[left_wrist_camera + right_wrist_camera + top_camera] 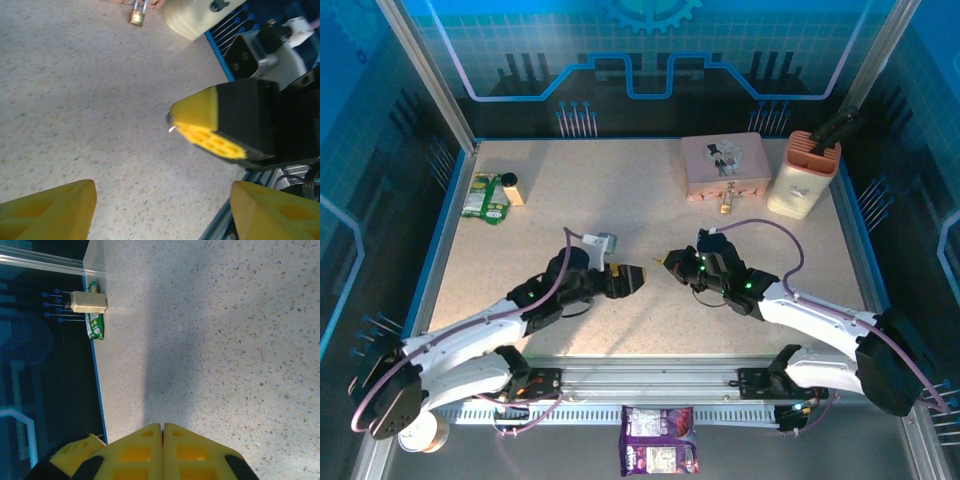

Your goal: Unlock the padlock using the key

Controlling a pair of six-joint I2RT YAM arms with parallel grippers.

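Note:
The tiny brass padlock (pixel 727 205) lies on the table just in front of the pink tin; the left wrist view shows the padlock (pixel 137 17) far off at the top. My right gripper (pixel 670 262) is shut, fingers pressed together (pixel 163 427). A small silvery sliver, the key (pixel 171 129), pokes out at its tip in the left wrist view. My left gripper (pixel 635 275) faces it from a short distance, open (pixel 162 212), nothing between its fingers. Both hover over the table's middle.
The pink illustrated tin (pixel 725 165) stands at the back right beside a cream holder (pixel 805 175) with a dark tool. A green packet (pixel 485 197) and small bottle (pixel 512 188) sit at the back left. A purple packet (pixel 658 440) lies below the front rail.

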